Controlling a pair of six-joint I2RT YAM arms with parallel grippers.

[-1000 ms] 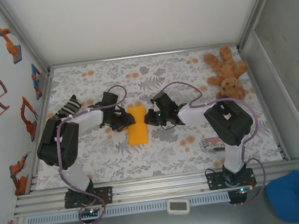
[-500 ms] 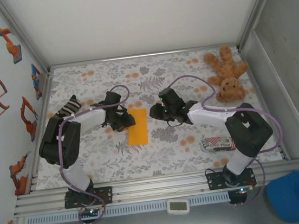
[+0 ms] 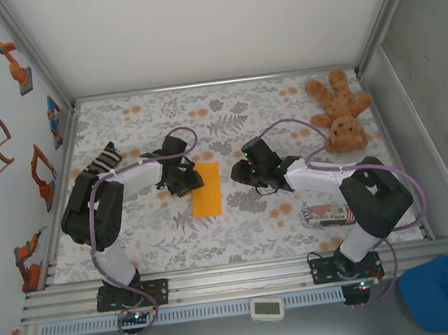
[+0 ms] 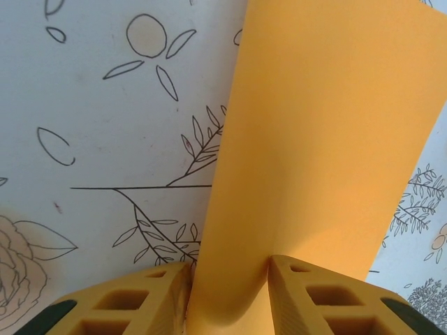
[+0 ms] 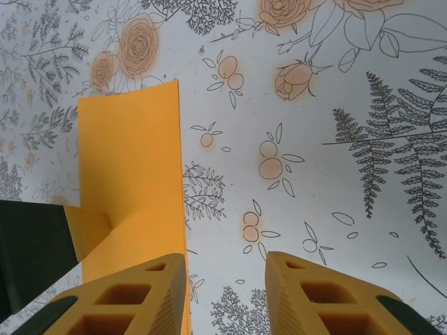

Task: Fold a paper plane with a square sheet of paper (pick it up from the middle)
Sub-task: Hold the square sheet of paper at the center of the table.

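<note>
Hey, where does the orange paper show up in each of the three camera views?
Top external: orange paper, centre of the picture, slightly left.
Left wrist: orange paper, right of centre, running down to the bottom edge.
Right wrist: orange paper, left half, reaching the bottom edge.
Shared landmark: left gripper touching the paper's edge.

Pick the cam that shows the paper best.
Top external: nearly all of the paper shows, a rectangle on the table. Left wrist: close-up, far end cropped, near end inside the left tool. Right wrist: most of it, near corner hidden behind the open right tool.
</note>
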